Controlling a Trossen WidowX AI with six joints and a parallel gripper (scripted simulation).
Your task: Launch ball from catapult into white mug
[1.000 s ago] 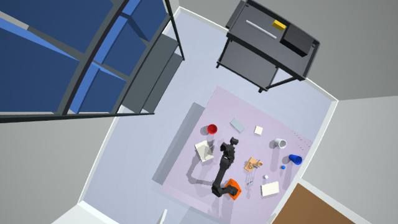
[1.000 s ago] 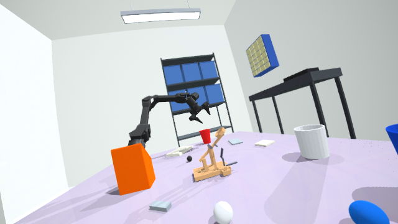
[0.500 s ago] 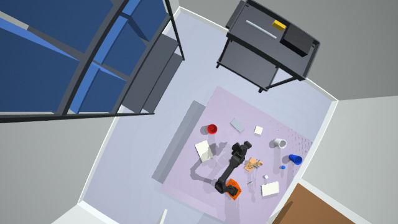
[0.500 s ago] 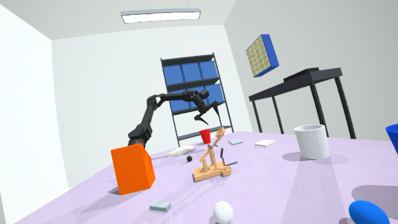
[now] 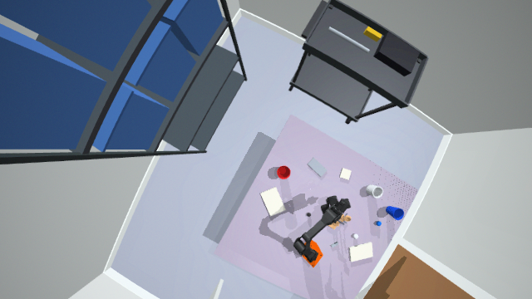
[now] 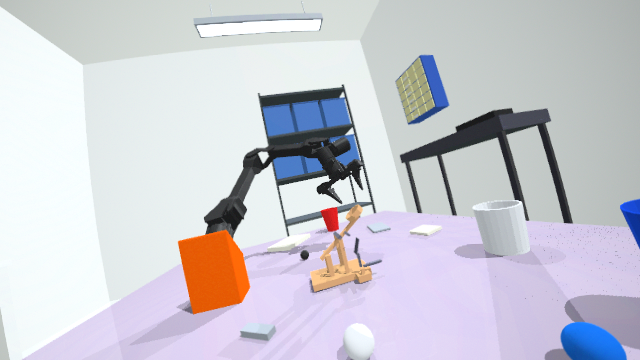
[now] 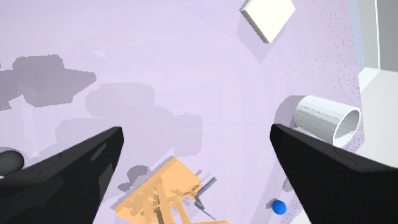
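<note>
The wooden catapult (image 5: 333, 226) (image 6: 336, 280) (image 7: 172, 177) stands on the mat with its throwing arm raised; no ball shows in its cup. The white mug (image 5: 371, 190) (image 6: 501, 230) (image 7: 317, 117) stands upright, well apart from the catapult. A white ball (image 5: 355, 236) (image 6: 358, 341), a blue ball (image 5: 378, 223) (image 6: 592, 341) (image 7: 279, 207) and a black ball (image 5: 308, 214) (image 6: 304, 255) (image 7: 11, 161) lie on the mat. My gripper (image 6: 351, 195) (image 7: 198, 132) is open and empty, high above the mat near the catapult.
A red cup (image 5: 283, 172) (image 6: 330, 219) stands far from the catapult. A blue cup (image 5: 395, 213) is beyond the blue ball. Flat cream blocks (image 5: 273, 202) (image 5: 361, 252) (image 5: 345, 174) and a grey-blue slab (image 5: 317, 167) lie around. The orange block (image 6: 212, 272) is at the arm's base.
</note>
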